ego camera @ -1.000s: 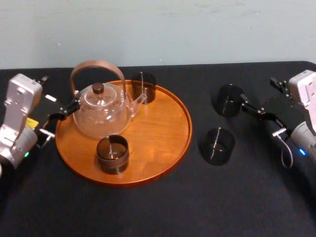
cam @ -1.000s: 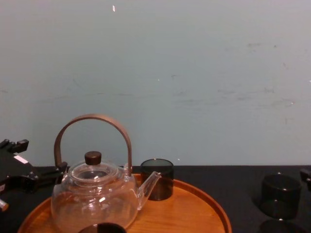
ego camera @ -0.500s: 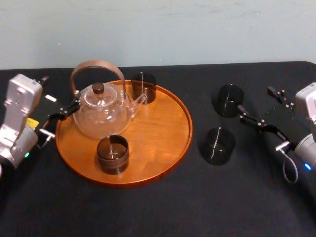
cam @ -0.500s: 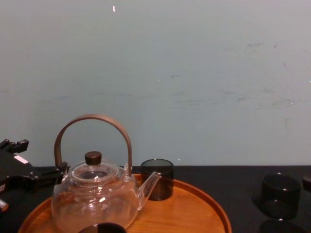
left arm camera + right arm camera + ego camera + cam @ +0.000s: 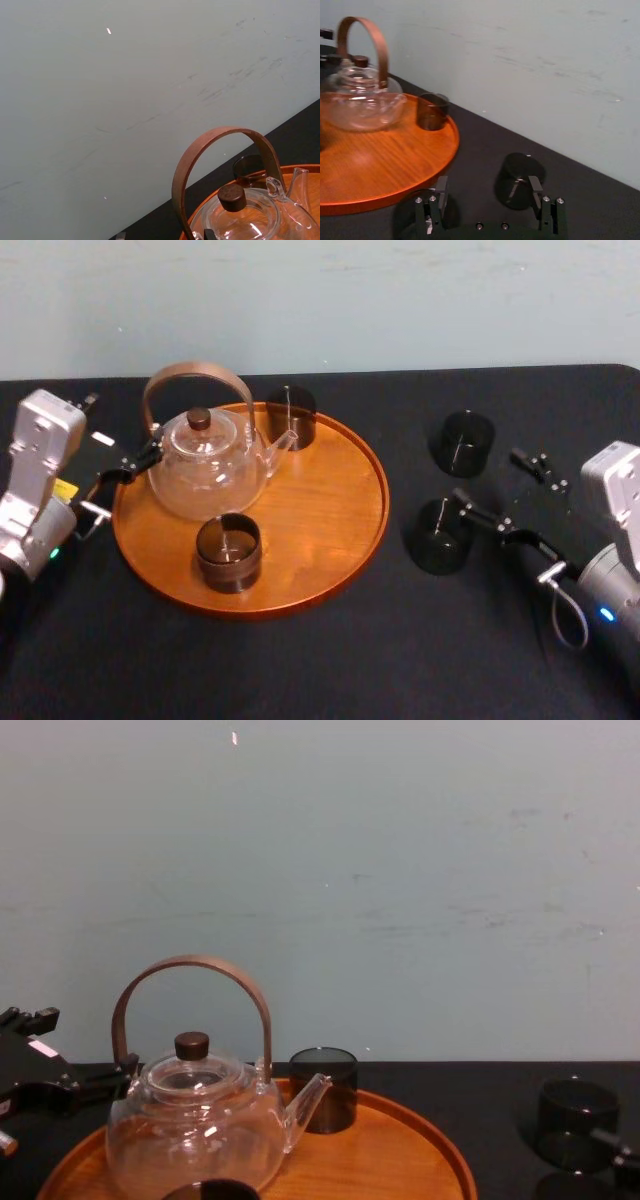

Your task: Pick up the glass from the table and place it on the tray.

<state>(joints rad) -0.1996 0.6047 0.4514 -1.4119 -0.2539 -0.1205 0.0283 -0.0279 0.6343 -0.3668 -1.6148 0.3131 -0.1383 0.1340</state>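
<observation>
squat smoky glass [image 5: 438,536] upright on black table [image 5: 330,660], right gripper [image 5: 487,476] beside it — jaws wide open, empty, left gripper [image 5: 122,478] beside tray [image 5: 320,502]

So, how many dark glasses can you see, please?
4: on the tray, a back glass by the teapot spout and a front glass; on the table to its right, a far glass and a near glass by the open right gripper.

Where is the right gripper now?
In the head view, the right gripper is open over the right side of the table, close to the two dark glasses beside the tray; the left gripper sits by the teapot.
</observation>
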